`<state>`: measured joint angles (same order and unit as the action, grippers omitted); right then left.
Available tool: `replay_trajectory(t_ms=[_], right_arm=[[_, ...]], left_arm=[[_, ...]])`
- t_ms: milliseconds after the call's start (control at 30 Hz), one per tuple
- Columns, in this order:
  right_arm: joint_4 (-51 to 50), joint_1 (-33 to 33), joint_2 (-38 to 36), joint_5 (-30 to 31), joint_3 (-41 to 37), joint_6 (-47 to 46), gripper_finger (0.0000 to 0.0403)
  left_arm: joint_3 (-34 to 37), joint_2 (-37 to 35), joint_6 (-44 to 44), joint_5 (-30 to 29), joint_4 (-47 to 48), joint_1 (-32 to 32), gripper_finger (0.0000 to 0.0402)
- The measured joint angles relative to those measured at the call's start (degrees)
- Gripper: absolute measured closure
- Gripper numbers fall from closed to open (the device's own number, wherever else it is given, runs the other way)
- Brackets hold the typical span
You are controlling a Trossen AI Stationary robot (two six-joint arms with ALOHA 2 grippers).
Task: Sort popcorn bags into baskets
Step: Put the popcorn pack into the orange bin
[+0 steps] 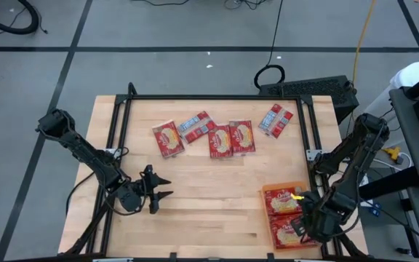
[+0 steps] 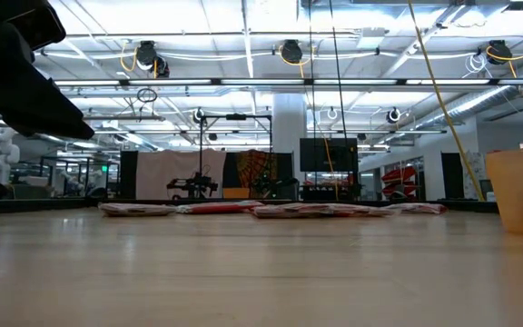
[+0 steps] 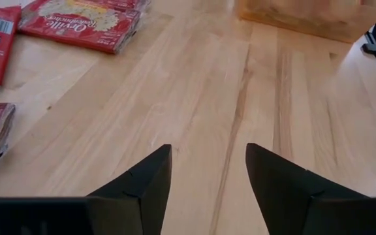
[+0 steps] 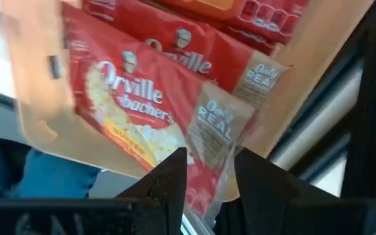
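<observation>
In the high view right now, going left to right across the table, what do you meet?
Left gripper, open over bare wood → yellow-picture popcorn bag → grey-panel bag → two yellow-picture bags side by side → grey-panel bag → orange basket with right gripper over it, pinching a bag.

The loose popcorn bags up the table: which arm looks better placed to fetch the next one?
Probably the left. Its gripper hangs open and empty near the loose popcorn bags. The right gripper is over the orange basket, pinching a bag there.
</observation>
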<state>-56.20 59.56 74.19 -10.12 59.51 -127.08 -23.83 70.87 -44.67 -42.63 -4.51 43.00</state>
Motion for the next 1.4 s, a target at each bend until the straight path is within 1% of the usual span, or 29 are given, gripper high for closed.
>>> replay_trajectory(t_ms=[33,133,167,233,300,367,433,533,633,700,767,833,900,967,1133,1233,1400], right_arm=[[-0.3,-0.59,0.01,-2.33,0.0,-0.32,0.0282],[-0.74,-2.32,0.01,-12.04,0.0,-0.69,0.0286],[-0.7,-2.59,0.01,-13.53,0.0,-0.32,0.0288],[-0.68,-3.0,0.01,-13.76,0.0,0.91,0.0291],[-0.68,-3.38,0.01,-10.88,0.0,1.95,0.0294],[-0.56,-3.65,0.01,-4.97,0.0,3.52,0.0297],[-0.18,-3.71,0.01,3.32,0.0,6.58,0.0298],[1.2,-3.96,0.21,19.03,0.0,10.72,0.0298],[4.23,-5.41,1.16,33.74,0.0,17.4,0.0298],[6.37,-7.3,2.12,40.74,0.0,21.85,0.0298],[8.1,-9.71,3.34,44.94,0.0,25.97,0.0298],[10.51,-12.67,4.9,46.91,0.0,31.11,0.0298],[14.09,-15.7,6.79,47.57,0.0,37.08,0.0298],[18.83,-18.52,8.84,47.58,-0.02,44.17,0.0298],[34.51,-24.04,14.82,47.59,-0.02,61.62,0.0298],[45.61,-26.26,18.36,47.6,-0.02,70.4,0.0298],[63.0,-29.29,23.93,47.57,-0.02,83.62,0.0298]], left_arm=[[0.0,0.0,0.22,0.0,0.0,-0.13,0.0198],[0.0,0.0,0.62,0.02,0.0,-0.62,0.0194],[0.0,0.0,0.62,0.01,-0.02,-0.7,0.0193],[0.0,0.0,0.5,0.0,-0.02,-0.76,0.0193],[0.0,0.0,0.09,0.0,-0.02,-0.71,0.0196],[0.0,0.0,-0.38,0.02,-0.02,-0.71,0.0201],[0.0,0.0,-0.47,0.0,-0.04,-0.71,0.0207],[0.0,0.0,0.47,-0.41,-0.04,-0.71,0.0216],[0.0,0.0,3.15,-2.83,-0.02,-0.71,0.0223],[0.0,0.0,5.49,-4.36,0.03,-1.22,0.0226],[0.0,0.0,6.62,-5.58,0.8,-2.56,0.0226],[0.0,0.0,6.1,-6.83,3.0,-4.77,0.0223],[0.0,0.0,4.77,-7.01,6.17,-8.22,0.0218],[0.0,0.0,3.61,-5.93,9.32,-11.87,0.0211],[0.0,0.02,4.59,-2.16,13.99,-19.6,0.0179],[0.0,0.02,5.78,-0.84,15.01,-22.15,0.0153],[0.0,0.44,4.95,-0.34,16.61,-24.04,0.0115]])
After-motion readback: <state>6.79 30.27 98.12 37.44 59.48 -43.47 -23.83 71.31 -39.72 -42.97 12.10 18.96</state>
